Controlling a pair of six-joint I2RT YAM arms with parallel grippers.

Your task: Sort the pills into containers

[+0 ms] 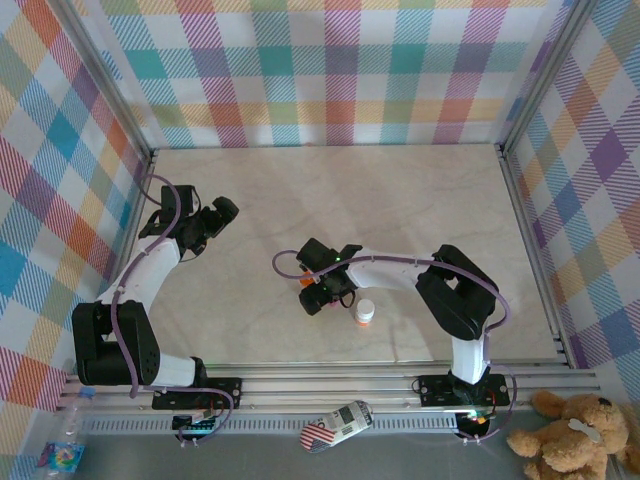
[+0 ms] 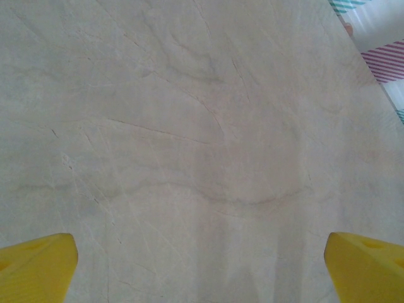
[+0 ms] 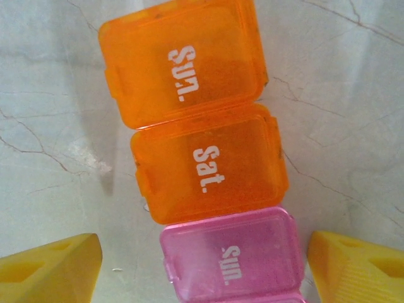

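Note:
The containers (image 3: 196, 107) lie on the marble table as a joined strip: two orange boxes marked "Sun." and "Sat.", then a pink box (image 3: 230, 255) marked "Sun.", all with lids down. My right gripper (image 3: 205, 252) hangs open just above the strip, its yellow fingertips (image 3: 50, 271) standing either side of the pink box with a gap on both sides. From above, the right gripper (image 1: 322, 290) covers most of the strip, and an orange end of the containers (image 1: 305, 283) peeks out at its left. My left gripper (image 1: 222, 212) is open over bare table (image 2: 202, 158). The pills are out of view.
A small round orange bottle with a white cap (image 1: 365, 314) stands upright just right of the right gripper. Plaid walls and metal rails (image 1: 530, 230) fence the table. A stuffed bear (image 1: 570, 435) sits off the table at the near right.

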